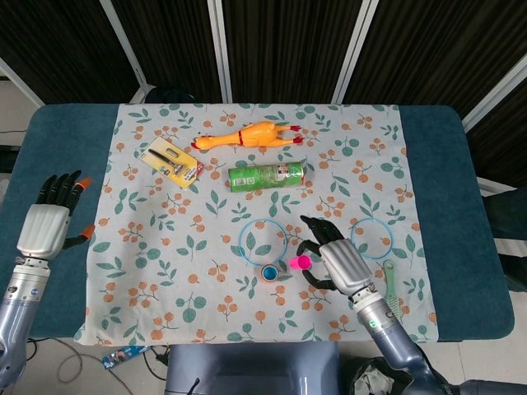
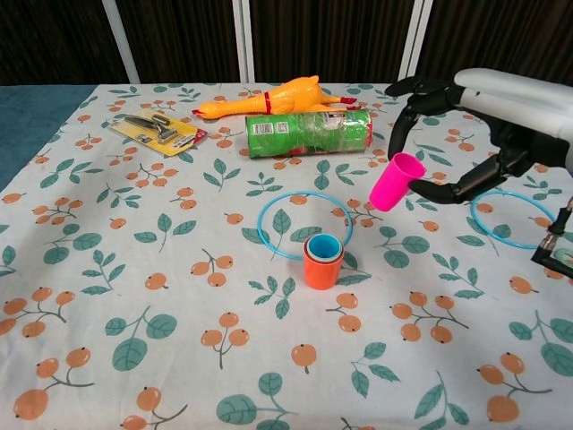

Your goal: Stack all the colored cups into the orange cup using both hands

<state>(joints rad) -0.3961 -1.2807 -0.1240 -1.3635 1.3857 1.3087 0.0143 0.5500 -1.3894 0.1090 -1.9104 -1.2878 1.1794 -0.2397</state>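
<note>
An orange cup (image 2: 322, 267) stands upright on the patterned cloth with a blue cup (image 2: 323, 246) nested inside it; from the head view the pair (image 1: 270, 272) shows near the table's front. My right hand (image 2: 452, 134) holds a pink cup (image 2: 396, 182) tilted in the air, above and to the right of the orange cup. In the head view the pink cup (image 1: 301, 262) shows at the fingertips of my right hand (image 1: 333, 257). My left hand (image 1: 49, 218) hovers far left over the blue table edge, fingers spread, holding nothing.
A green can (image 1: 267, 176) lies on its side mid-table, with a rubber chicken (image 1: 247, 136) behind it and a carded tool pack (image 1: 172, 161) to its left. Two blue rings (image 1: 262, 239) (image 1: 372, 237) lie flat near the cups. A green brush (image 1: 392, 290) lies at the right front.
</note>
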